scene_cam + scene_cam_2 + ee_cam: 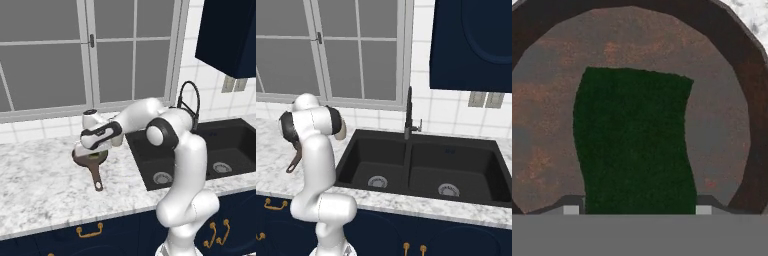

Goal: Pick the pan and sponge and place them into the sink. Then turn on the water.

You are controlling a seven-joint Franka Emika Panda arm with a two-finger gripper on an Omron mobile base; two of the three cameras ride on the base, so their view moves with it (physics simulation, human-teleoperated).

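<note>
The sponge (634, 145) lies inside the pan (95, 165) on the desk (35, 180), left of the sink (421, 165); the fingers (571, 207) stand open on both sides of the sponge, not yet closed

A grey-paned window (90, 55) sits above the marble counter (35, 190) and navy cabinets (90, 232).

Sponge (634, 145) in pan (95, 167) (left of sink (200, 150)).
</note>
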